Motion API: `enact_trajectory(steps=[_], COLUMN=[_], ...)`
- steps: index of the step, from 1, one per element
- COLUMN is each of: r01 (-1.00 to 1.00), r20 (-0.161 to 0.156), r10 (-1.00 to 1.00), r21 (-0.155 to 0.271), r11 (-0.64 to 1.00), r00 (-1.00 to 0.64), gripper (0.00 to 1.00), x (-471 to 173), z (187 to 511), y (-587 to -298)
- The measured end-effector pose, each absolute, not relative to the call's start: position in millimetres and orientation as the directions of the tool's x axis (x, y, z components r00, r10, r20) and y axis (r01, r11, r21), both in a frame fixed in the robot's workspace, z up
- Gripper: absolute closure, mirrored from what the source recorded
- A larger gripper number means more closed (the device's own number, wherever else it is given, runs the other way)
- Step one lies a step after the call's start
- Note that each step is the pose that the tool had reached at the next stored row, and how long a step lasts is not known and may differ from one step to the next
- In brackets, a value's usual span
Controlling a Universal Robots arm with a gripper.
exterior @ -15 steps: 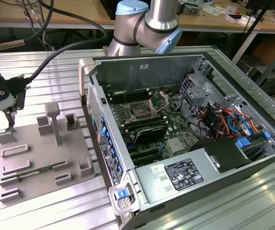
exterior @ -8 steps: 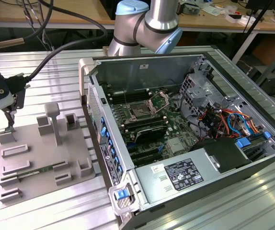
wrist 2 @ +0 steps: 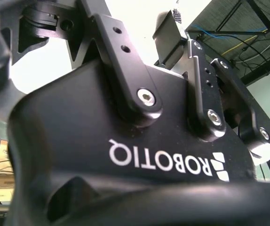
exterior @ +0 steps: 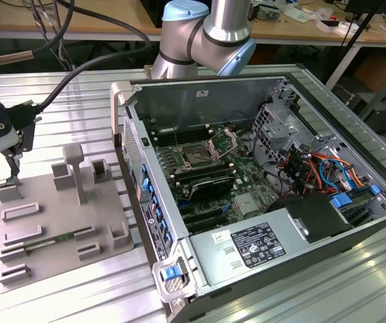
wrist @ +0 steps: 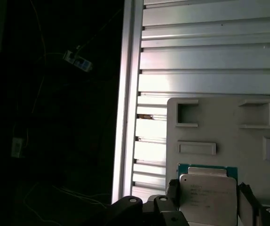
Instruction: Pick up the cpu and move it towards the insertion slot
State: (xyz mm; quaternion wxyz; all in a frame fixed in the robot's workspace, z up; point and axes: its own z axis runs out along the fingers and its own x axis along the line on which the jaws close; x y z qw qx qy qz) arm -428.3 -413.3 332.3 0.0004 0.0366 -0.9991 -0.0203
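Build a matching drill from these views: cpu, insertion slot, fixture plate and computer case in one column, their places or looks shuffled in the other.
Column one
1. cpu
2. insertion slot
3. fixture plate
4. computer case

Column two
A. side panel off, insides exposed
B. grey, at the exterior view's left of the case
C. on the motherboard inside the case
D. silvery top with a green rim

Pairs: 1-D, 2-C, 3-B, 4-A
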Motion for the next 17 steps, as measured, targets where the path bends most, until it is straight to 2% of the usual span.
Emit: enact_trajectory(steps=[17], r01=[-0.073], r20=[-0.001], r10=[-0.073], r21=[0.042], r11=[0.996], r00=[-0.997], gripper=[0.45], x=[-428.3], z=[340.7], y=[-413.3])
